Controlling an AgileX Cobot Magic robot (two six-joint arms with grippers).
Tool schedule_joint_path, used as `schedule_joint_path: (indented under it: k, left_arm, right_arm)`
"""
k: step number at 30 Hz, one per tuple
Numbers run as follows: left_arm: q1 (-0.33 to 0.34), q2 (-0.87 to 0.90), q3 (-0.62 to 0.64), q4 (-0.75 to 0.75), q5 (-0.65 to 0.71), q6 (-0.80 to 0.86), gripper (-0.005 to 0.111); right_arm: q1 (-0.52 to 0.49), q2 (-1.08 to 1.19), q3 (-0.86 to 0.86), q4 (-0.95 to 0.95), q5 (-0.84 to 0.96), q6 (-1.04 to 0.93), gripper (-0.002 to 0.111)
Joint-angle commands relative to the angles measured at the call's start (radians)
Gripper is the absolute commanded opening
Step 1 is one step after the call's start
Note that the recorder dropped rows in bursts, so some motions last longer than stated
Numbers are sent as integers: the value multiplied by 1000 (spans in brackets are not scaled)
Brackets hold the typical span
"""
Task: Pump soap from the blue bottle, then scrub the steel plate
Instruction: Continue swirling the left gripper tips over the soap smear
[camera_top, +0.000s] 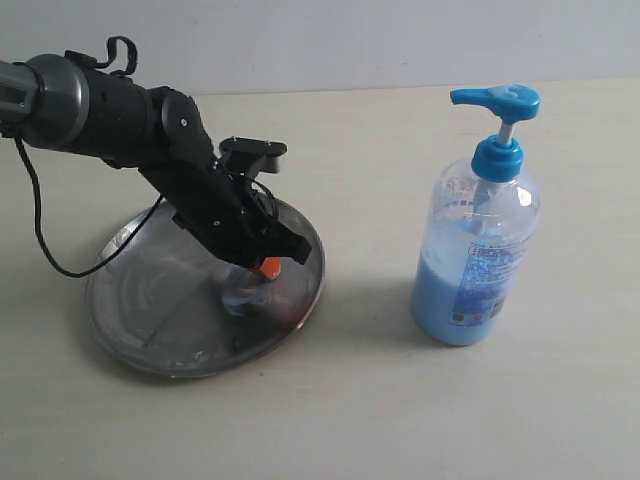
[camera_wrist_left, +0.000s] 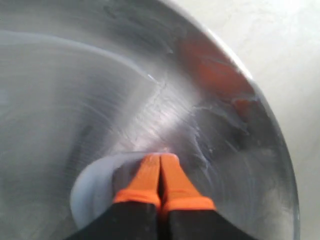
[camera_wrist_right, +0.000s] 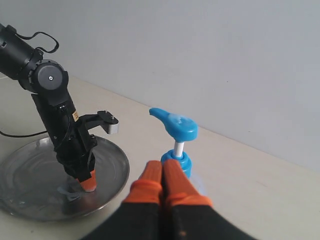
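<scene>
Nearest on the pale worktop (camera_top: 350, 430), the steel plate (camera_top: 140, 325) lies at the left side. The blue bottle (camera_top: 478, 260) stands upright at the right side, well apart from the plate. The soap (camera_top: 445, 305) fills the lower part of the bottle. Its pump head (camera_top: 497, 100) is raised on a white stem, with the spout turned to the left.

On the right part of the plate the left fingers (camera_wrist_left: 145, 180) are closed, one orange tip against the other, with nothing between them. The tips rest on a pale smear (camera_wrist_left: 92, 187) on the metal. The right fingers (camera_wrist_right: 147, 182) are also closed and empty, near the pump head.

Behind the plate the black left arm (camera_top: 190, 190) rises to the left, and a thin cable (camera_top: 40, 230) hangs from it. Farthest is the plain wall (camera_top: 350, 40).
</scene>
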Motion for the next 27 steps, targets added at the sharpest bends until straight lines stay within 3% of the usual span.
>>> schedule_joint_path:
  k: [1, 9, 27]
  left_arm:
    - [0, 43, 22, 181, 6, -101, 0]
    - [1, 43, 22, 312, 64, -192, 0]
    - [-1, 43, 22, 386, 222, -149, 0]
  right_arm:
    - [-2, -3, 2, -10, -13, -8, 0]
    - [-2, -3, 2, -10, -9, -8, 0]
    - [-2, -3, 2, -10, -9, -8, 0]
